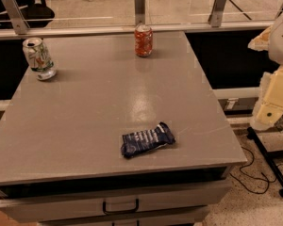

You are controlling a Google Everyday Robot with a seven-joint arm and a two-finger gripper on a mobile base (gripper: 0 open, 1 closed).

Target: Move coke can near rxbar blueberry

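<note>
The coke can (143,40) stands upright at the far edge of the grey table (85,121), near its middle. The rxbar blueberry (147,140) lies flat near the table's front edge, a little right of centre and far from the can. My gripper (273,98) is at the end of the pale arm at the right edge of the view, off the table's right side, well away from both the can and the bar. It holds nothing that I can see.
A white and green soda can (38,56) stands at the table's far left corner. A rail with metal posts (139,6) runs behind the table. Drawers with a handle (120,206) sit below the front edge. A black stand and cables (269,164) are on the floor at the right.
</note>
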